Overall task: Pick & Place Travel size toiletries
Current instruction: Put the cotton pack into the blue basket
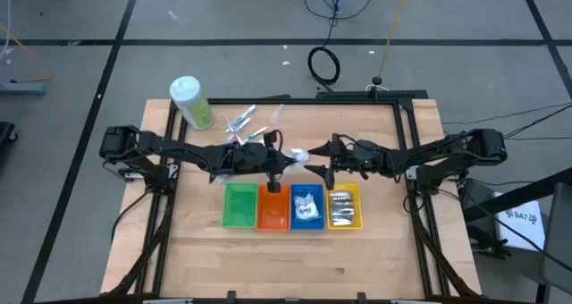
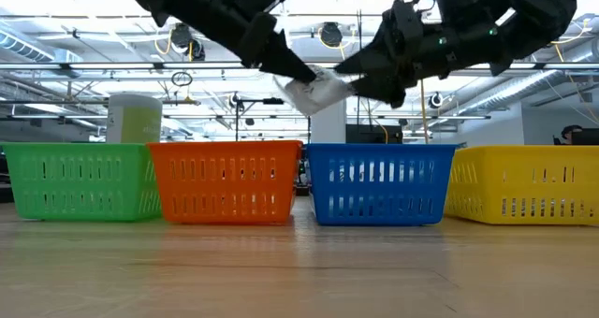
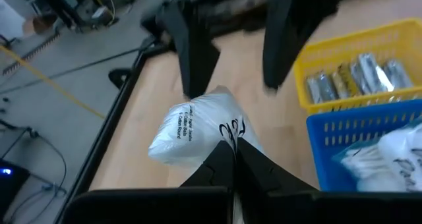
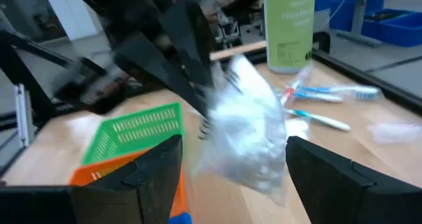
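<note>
The left pincer is clamped on a white packet, held in the air behind the blue bin; the right pincer faces it from the other side, just beside the packet, its fingers spread apart and empty. From above, the packet lies between the two, its length roughly along the line joining them.

At table height it hangs well above the rims, over the gap between orange bin and blue bin.

Past the left wrist, the closed fingertips pinch the packet's near edge, more white packets lying in the blue bin beyond.

Past the right wrist, the packet sits between that arm's open fingers; a handover looks likely
</note>
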